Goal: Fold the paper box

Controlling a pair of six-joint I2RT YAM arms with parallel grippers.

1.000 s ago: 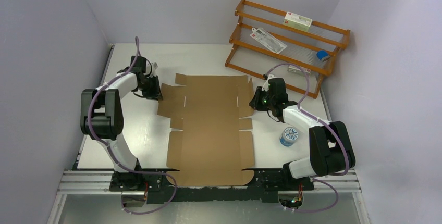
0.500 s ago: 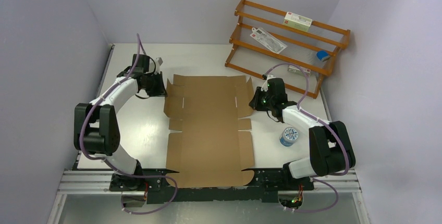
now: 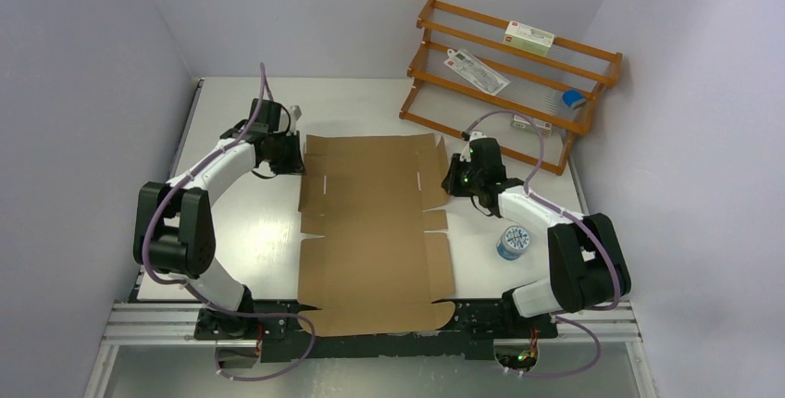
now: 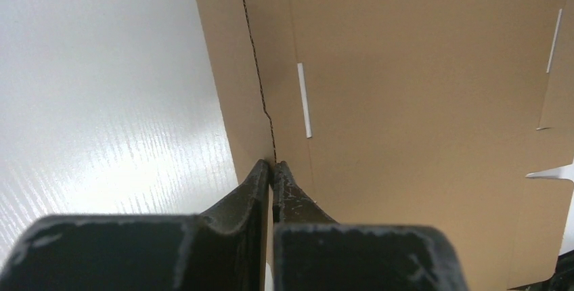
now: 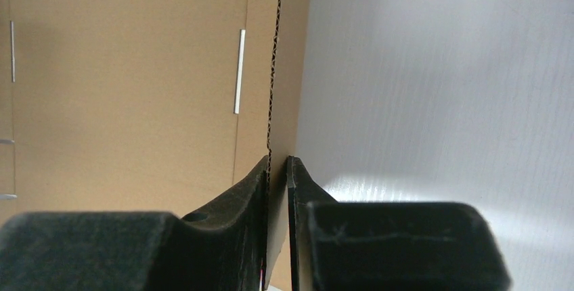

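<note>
The paper box (image 3: 375,222) lies flat on the bench (image 3: 245,231). The left jaws and right jaws each pinch a far side flap upright. Ideally, fold both inward evenly along the scores.

Paper box (image 3: 375,222) matt corrugated cardbd, table (image 3: 370,102) glossy white

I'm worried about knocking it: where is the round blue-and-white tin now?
Top view: the tin stands on the right of the table, just right of the paper box, nearer than the wooden rack.
</note>
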